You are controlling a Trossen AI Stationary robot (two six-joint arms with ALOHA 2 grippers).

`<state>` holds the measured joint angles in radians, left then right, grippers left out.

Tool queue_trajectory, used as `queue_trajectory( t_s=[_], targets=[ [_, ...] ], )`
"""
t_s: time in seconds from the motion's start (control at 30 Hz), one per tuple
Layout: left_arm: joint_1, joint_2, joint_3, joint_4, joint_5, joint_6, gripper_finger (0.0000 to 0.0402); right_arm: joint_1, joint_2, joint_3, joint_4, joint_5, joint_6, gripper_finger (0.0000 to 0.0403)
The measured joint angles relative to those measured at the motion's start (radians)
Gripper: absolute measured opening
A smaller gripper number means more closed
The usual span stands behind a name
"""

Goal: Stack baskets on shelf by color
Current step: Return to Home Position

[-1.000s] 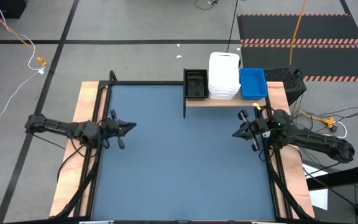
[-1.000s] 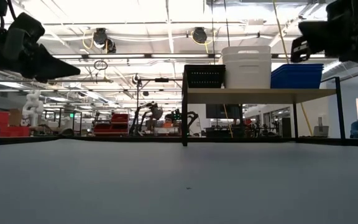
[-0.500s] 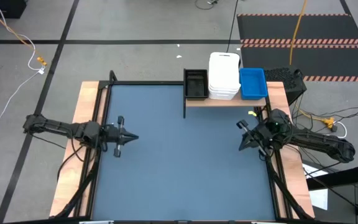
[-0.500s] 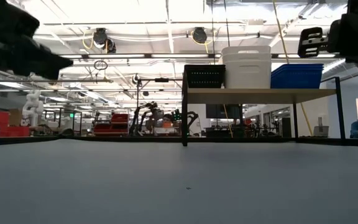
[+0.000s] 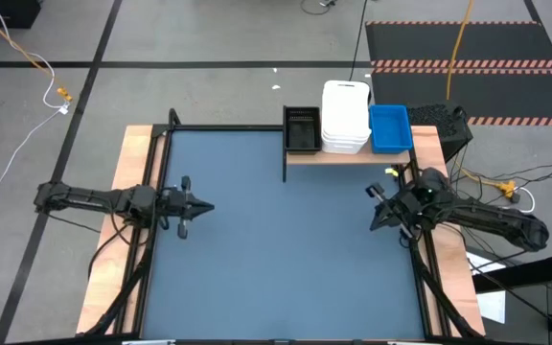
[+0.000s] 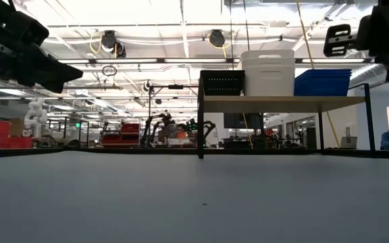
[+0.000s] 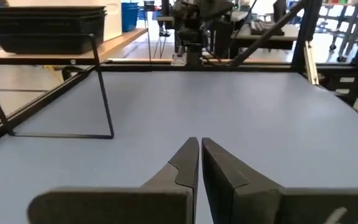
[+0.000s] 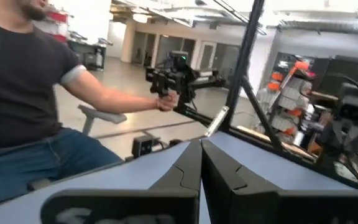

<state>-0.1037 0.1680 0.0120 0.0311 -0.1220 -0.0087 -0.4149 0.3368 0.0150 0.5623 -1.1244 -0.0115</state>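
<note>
The shelf [image 5: 348,155] stands at the table's far right, a light wood board on black legs [image 6: 282,103]. On it, side by side, rest a black basket [image 5: 302,128], a tall stack of white baskets [image 5: 345,117] and blue baskets [image 5: 389,127]. The low view shows them in the same order: black [image 6: 222,82], white [image 6: 267,72], blue [image 6: 323,82]. My left gripper [image 5: 209,206] hovers shut over the table's left side [image 7: 199,146]. My right gripper [image 5: 373,224] hovers shut near the right edge, on the near side of the shelf [image 8: 201,149]. Neither holds anything.
The blue-grey tabletop [image 5: 276,249] stretches bare between the two arms. The shelf's black leg [image 7: 104,93] and frame stand at the far side. A seated person [image 8: 36,106] shows beyond the table's near edge in the right wrist view.
Both grippers have rolled about their wrists while staying shut. The right gripper's tip has swung a little toward the near edge and drawn back slightly toward the right edge. The baskets have not moved.
</note>
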Motion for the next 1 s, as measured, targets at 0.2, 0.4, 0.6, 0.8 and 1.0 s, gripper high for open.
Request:
queue_trajectory(
  t_s=[0.2, 0.4, 0.6, 0.8, 1.0],
  targets=[
    [0.051, 0.0, 0.0, -0.001, -0.021, 0.044, 0.0024, -0.054, 0.0, 0.0, 0.039, 0.001, 0.033, 0.0],
    [0.084, 0.002, 0.0, -0.001, -0.025, 0.064, 0.0024, -0.054, 0.031, 0.0, 0.032, 0.134, 0.039, 0.0],
    [0.089, 0.002, 0.0, -0.001, -0.026, 0.107, 0.0024, -0.018, 0.084, 0.0, 0.048, 0.162, 0.021, 0.0],
    [0.089, 0.002, -0.002, 0.018, -0.029, 0.109, 0.0024, -0.009, 0.083, 0.0, 0.169, 0.208, 0.073, 0.0],
    [0.089, 0.002, -0.002, 0.033, -0.031, 0.109, 0.0024, -0.025, 0.04, 0.0, 0.252, 0.208, 0.235, 0.0]
  ],
)
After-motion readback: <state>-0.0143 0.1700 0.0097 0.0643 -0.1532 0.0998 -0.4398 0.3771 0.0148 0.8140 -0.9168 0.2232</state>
